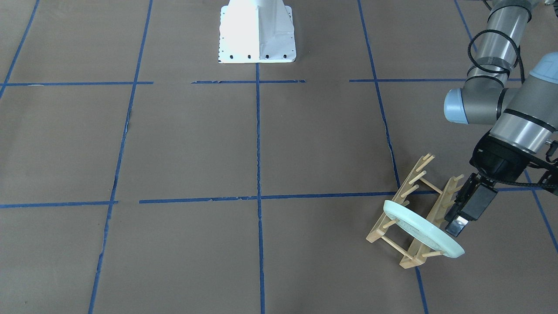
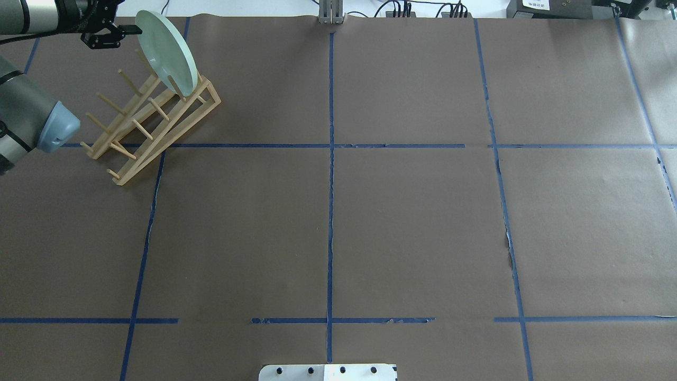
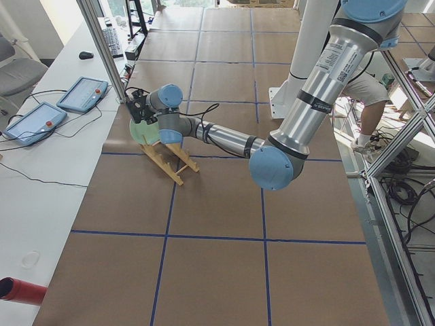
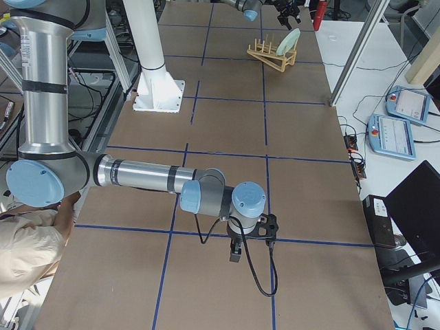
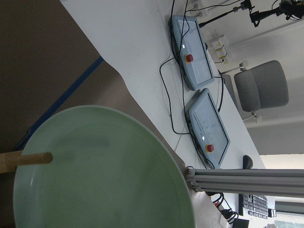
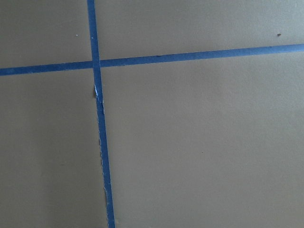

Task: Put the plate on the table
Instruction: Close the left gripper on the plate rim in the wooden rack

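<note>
Overhead exterior — plate [image 2: 166, 53] stands in rack [image 2: 153, 124], left tool [image 2: 125, 33] beside.

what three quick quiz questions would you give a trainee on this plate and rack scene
1. True or false: the plate lies flat on the table.
2. Which gripper is beside the plate? A left, B right, C neither.
3. Fill in: the right wrist view shows only brown paper and ___ tape lines.
Key: 1 false, it stands tilted in the wooden rack. 2 A, the left gripper. 3 blue.
</note>
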{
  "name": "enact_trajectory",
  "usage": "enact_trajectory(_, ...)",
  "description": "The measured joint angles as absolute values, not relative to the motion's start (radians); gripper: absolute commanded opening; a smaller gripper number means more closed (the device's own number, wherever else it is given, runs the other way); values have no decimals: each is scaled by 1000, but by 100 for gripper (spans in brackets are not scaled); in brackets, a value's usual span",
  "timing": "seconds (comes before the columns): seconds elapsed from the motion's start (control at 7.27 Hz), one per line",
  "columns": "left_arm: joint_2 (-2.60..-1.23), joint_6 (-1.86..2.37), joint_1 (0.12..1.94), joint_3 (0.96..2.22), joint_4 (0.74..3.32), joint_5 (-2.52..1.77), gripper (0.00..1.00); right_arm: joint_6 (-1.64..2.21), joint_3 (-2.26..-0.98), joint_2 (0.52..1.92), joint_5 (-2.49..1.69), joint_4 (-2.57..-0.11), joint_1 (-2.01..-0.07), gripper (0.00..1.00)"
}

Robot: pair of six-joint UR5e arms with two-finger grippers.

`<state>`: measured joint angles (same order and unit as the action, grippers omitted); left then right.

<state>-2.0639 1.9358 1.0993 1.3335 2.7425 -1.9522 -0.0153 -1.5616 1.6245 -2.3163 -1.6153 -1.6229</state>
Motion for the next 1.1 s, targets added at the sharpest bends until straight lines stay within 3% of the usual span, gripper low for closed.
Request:
enact_trajectory(0.28, -2075, 1934, 1098, 1327, 2730, -1961, 79, -15, -1562, 1624, -2316, -1615, -1623, 100)
enact_trajectory(0.41, -2078, 1937, 1093, 1326, 2727, -1961, 68, -15, -1562, 1624, -2316, -1615, -1623, 100)
enact_trajectory(0.55, -2081, 1948, 1090, 1326, 2723, -1961, 49, -15, -1562, 1624, -2316, -1615, -1623, 100)
enact_trajectory(0.69, -2083, 1962, 1088, 1325, 2719, -1959, 41, -15, -1562, 1624, -2316, -1615, -1623, 100)
enact_trajectory(1.1, -2086, 1974, 1086, 1325, 2717, -1951, 32, -15, -1562, 1624, -2316, -1615, -1623, 100)
